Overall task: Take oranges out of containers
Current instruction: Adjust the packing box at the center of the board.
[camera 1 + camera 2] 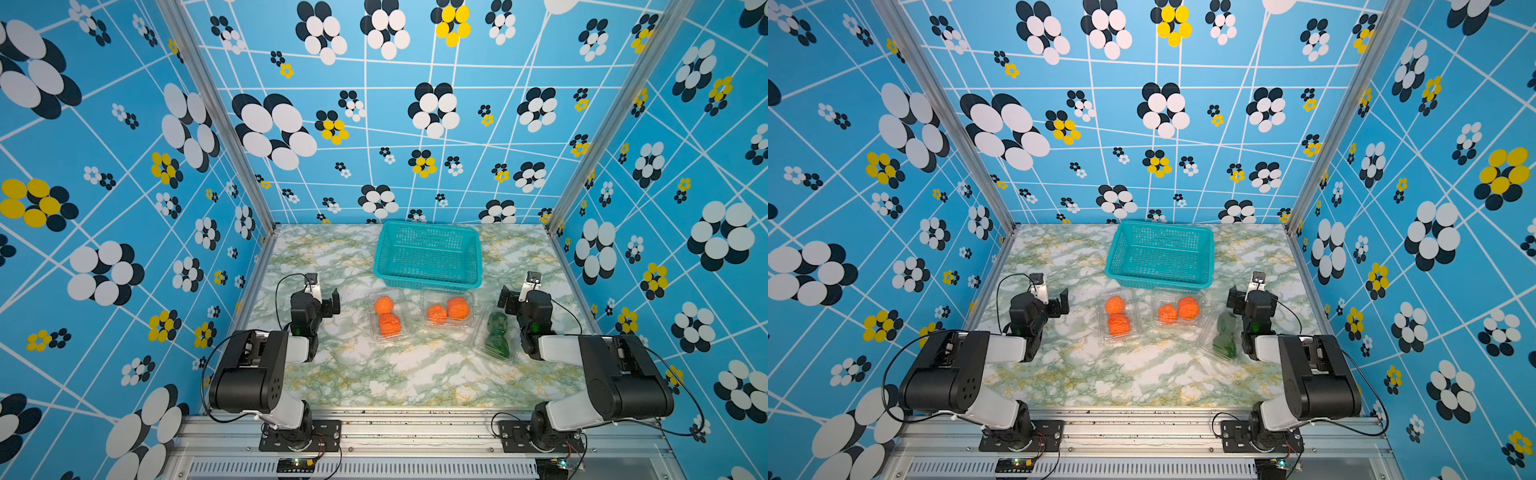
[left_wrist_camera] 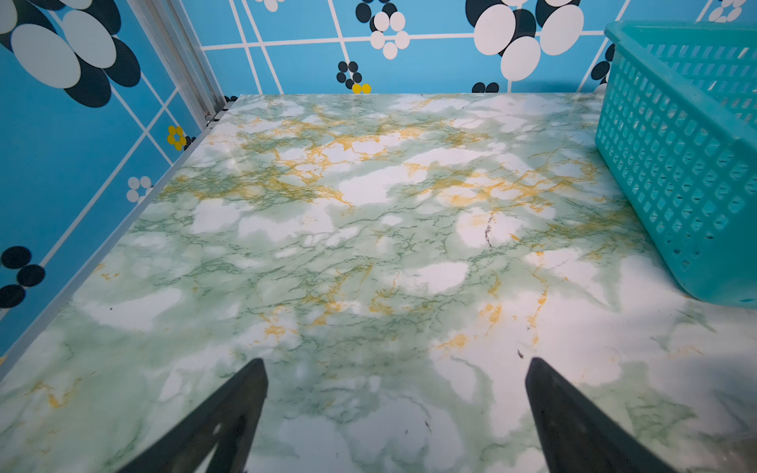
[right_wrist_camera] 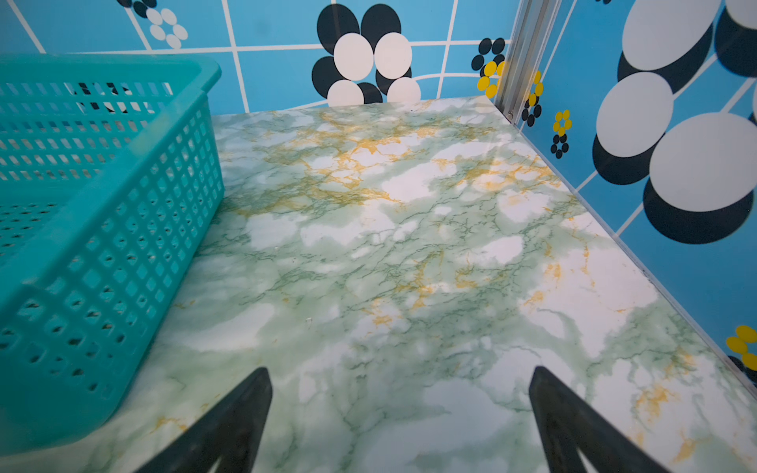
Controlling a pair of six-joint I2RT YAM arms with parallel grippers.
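Note:
In both top views, three clear containers lie in a row at mid-table. The left container (image 1: 402,300) holds two oranges (image 1: 383,305) (image 1: 390,324). The middle container (image 1: 428,300) holds two more oranges (image 1: 437,314) (image 1: 458,308). The right container (image 1: 482,350) holds two green items (image 1: 497,335), no orange. My left gripper (image 1: 323,301) (image 2: 395,364) hangs open to the left of the row, with nothing between its fingers. My right gripper (image 1: 517,298) (image 3: 399,372) hangs open to the right of the row, also empty. Both wrist views show only bare tabletop between the fingers.
A teal mesh basket (image 1: 428,283) (image 2: 676,164) (image 3: 102,225) stands empty behind the containers, near the back wall. Patterned blue walls close the table on the left, back and right. An aluminium rail (image 1: 415,419) carrying both arm bases runs along the front edge.

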